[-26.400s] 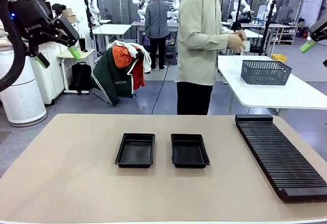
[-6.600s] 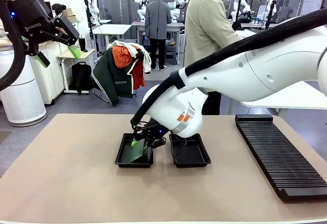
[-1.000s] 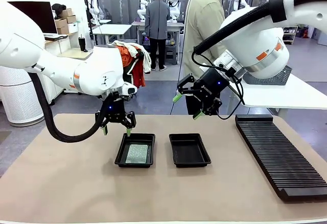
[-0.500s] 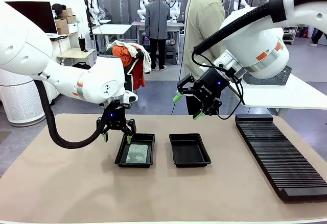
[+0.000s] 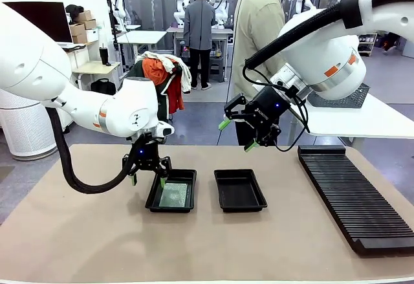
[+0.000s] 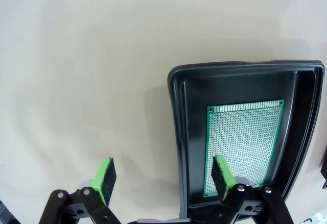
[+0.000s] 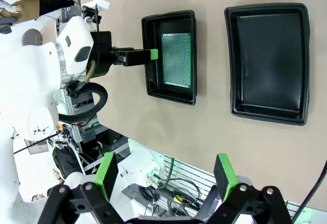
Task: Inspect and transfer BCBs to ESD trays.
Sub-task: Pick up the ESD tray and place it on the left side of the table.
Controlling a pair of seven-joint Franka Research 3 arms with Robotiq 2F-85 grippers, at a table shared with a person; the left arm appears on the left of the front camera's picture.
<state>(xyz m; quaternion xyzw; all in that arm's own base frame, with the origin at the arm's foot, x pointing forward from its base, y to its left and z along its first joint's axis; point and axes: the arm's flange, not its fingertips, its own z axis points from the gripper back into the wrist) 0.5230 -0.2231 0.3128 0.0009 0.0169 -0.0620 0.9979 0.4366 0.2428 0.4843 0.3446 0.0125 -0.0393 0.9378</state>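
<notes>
Two black ESD trays lie side by side mid-table. The left tray [image 5: 152, 192] holds one green dotted BCB [image 5: 173, 195], flat on its floor. The right tray [image 5: 239, 189] is bare. My left gripper [image 5: 147, 180] hangs open low over the left tray's outer rim. In the left wrist view one finger [image 6: 106, 175] is over the table and the other [image 6: 220, 173] over the tray [image 6: 176, 132], beside the BCB [image 6: 244, 147]. My right gripper [image 5: 237, 135] is open and holds nothing, high behind the right tray. The right wrist view looks down on the BCB [image 7: 176, 60] and the bare tray [image 7: 268, 55].
A long black ribbed rack [image 5: 356, 200] lies along the table's right side. A person in a pale shirt [image 5: 259, 38] stands at the far edge behind my right arm. Bare tan tabletop spreads in front of the trays.
My left gripper has dropped lower and a little right, down to the left tray's outer rim. The right arm has swung inward and lower, and the BCB has not moved.
</notes>
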